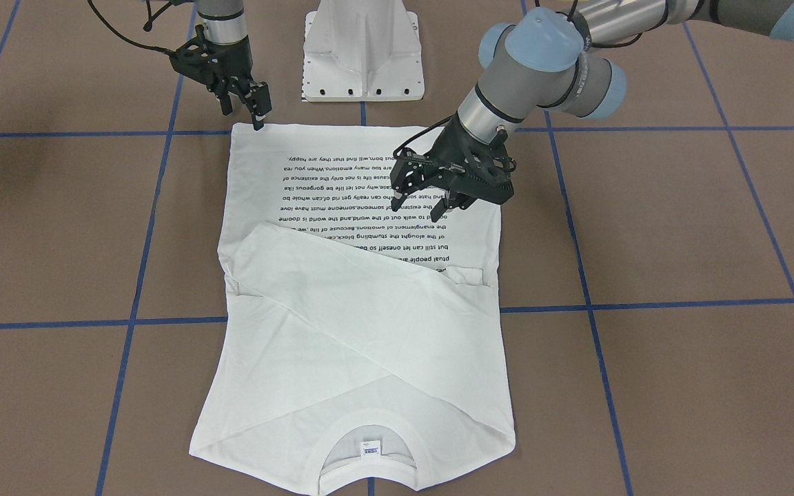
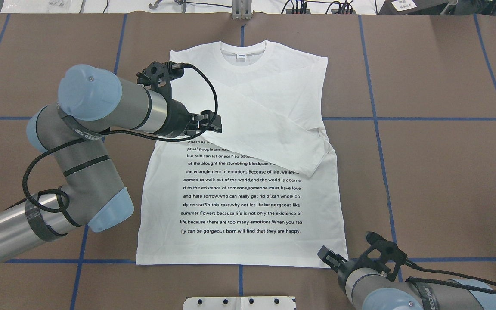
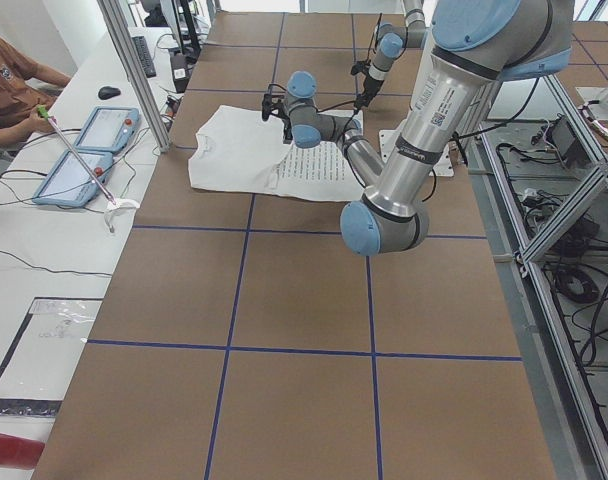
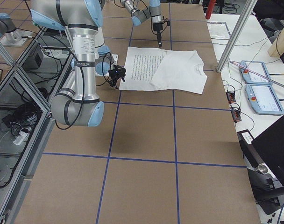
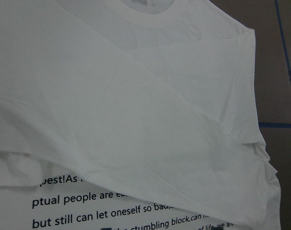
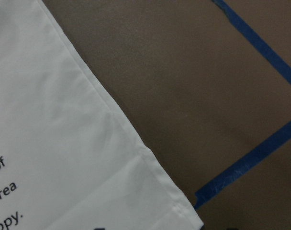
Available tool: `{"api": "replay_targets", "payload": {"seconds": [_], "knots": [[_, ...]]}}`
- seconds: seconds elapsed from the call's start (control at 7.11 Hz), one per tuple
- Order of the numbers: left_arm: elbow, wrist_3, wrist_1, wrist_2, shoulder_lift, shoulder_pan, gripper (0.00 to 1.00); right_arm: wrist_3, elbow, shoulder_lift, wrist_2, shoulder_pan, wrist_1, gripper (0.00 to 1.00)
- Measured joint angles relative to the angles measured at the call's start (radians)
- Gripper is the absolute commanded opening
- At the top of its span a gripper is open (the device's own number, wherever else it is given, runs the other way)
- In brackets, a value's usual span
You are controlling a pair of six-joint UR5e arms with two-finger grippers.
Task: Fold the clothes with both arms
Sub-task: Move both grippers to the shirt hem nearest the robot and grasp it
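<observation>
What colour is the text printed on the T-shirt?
Black, on a white T-shirt; clearest in the overhead view.

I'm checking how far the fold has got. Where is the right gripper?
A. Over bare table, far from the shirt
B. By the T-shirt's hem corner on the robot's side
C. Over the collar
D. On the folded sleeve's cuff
B: in the overhead view the right gripper sits at the near end of the T-shirt, and its wrist camera looks straight down on that hem corner.
</observation>
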State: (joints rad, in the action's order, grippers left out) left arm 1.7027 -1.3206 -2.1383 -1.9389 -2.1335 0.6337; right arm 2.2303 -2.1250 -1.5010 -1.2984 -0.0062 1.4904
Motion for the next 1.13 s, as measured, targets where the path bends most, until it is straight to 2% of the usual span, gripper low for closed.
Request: {"api": "replay_targets", "payload": {"seconds": [0.14, 0.28, 0.42, 0.56, 1.13], "knots": [[0.0, 0.0, -0.004, 0.0, 0.004, -0.001, 0.76, 0.001, 0.009, 0.0, -0.003, -0.001, 0.0, 0.71], [0.0, -0.001, -0.007, -0.001, 0.008, -0.001, 0.76, 0.002, 0.013, 0.001, -0.006, -0.001, -0.001, 0.47], [0.001, -0.001, -0.008, -0.001, 0.011, -0.001, 0.76, 0.005, 0.015, 0.001, -0.007, -0.001, -0.001, 0.08], [0.001, -0.002, -0.009, -0.001, 0.013, -0.002, 0.76, 0.01, 0.015, 0.002, -0.008, -0.001, -0.002, 0.0], [0.006, -0.019, -0.006, -0.005, 0.015, -0.002, 0.76, 0.015, -0.002, 0.002, -0.023, 0.004, -0.002, 0.0]]}}
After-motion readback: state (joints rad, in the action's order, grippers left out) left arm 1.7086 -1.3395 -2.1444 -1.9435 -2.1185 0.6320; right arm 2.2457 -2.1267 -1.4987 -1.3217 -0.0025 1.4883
